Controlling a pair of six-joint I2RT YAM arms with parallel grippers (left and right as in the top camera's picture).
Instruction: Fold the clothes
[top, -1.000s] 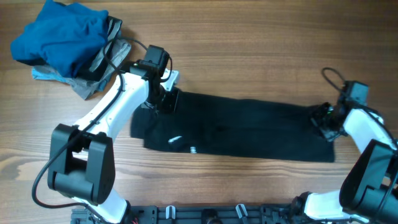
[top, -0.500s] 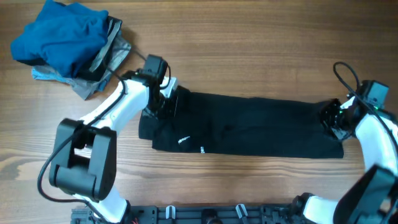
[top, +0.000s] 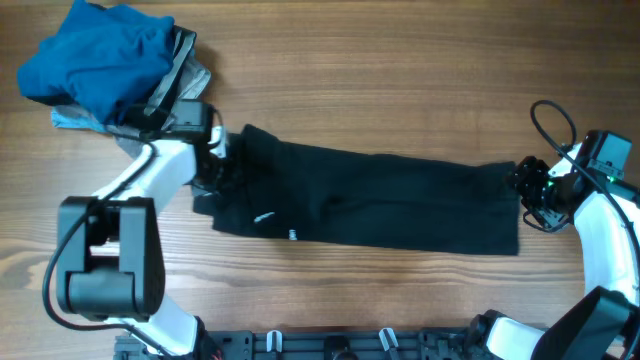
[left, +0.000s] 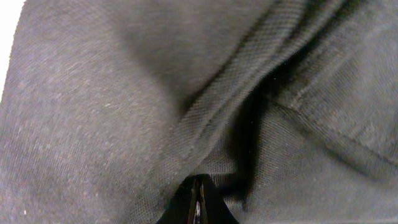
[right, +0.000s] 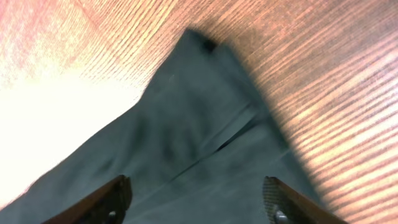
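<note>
The black T-shirt (top: 380, 200) lies as a long folded strip across the middle of the wooden table, with a small white label mark (top: 265, 217) near its left end. My left gripper (top: 215, 165) is at the strip's left end. In the left wrist view its jaws (left: 198, 200) are shut on a fold of the black fabric (left: 124, 112). My right gripper (top: 530, 187) is at the strip's right edge. In the right wrist view its fingers (right: 196, 199) are spread wide open just above a corner of the shirt (right: 199, 124), holding nothing.
A bright blue garment (top: 95, 55) is piled on a grey garment (top: 175, 90) at the far left corner, just behind my left arm. The right arm's cable (top: 545, 120) loops over the bare wood (top: 400, 80). The arm bases stand along the front edge.
My left gripper has pulled the shirt's left end to the left, and the whole strip slid left. My right gripper now sits open at the strip's right edge, which has drawn back from it.
</note>
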